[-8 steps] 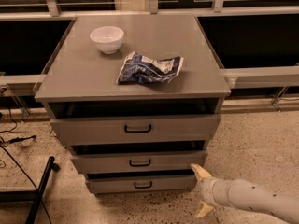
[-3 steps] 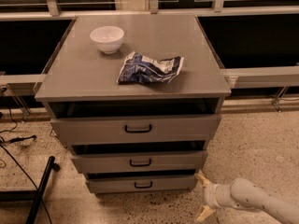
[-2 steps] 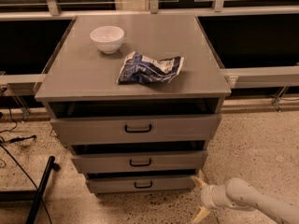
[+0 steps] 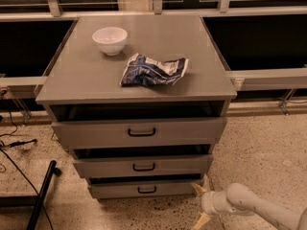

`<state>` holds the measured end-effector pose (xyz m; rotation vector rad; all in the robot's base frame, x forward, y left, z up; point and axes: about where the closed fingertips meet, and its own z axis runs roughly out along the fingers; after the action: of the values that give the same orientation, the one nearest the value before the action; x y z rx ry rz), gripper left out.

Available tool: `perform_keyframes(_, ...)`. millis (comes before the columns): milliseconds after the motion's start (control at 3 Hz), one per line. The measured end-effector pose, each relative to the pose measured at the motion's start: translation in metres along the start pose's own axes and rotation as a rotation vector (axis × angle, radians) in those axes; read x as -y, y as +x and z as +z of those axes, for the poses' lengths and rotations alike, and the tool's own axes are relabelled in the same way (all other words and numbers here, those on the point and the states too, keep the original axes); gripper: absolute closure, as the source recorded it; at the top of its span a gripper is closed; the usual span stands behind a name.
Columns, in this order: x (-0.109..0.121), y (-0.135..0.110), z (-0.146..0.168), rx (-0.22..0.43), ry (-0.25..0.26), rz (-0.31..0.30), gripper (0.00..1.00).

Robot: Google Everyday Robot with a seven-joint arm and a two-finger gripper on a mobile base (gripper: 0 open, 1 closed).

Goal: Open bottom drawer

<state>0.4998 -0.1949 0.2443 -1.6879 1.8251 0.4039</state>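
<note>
At the foot of the grey desk (image 4: 86,87), lowest and narrowest of the stack, the bottom drawer (image 4: 115,189) shows a flat matte grey front with a small black bar handle (image 4: 147,189). A dark gap runs above its front. Its inside is lost in shadow, and the arm (image 4: 268,210) is cut off at the lower right corner. Just right of the drawer's end, the end effector (image 4: 200,204) hangs released, fingers (image 4: 198,189) spread, gripping nothing. Whether the upper one touches the front cannot be told.
</note>
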Motion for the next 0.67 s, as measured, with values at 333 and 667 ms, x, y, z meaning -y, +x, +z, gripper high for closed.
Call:
perform_keyframes(333, 0.0058, -0.0032, 0.0163, 0.023, 0.002, -0.013, 0.0)
perform_keyframes(667, 0.0108, -0.0077, 0.0253, 0.034, 0.008, -0.03, 0.0)
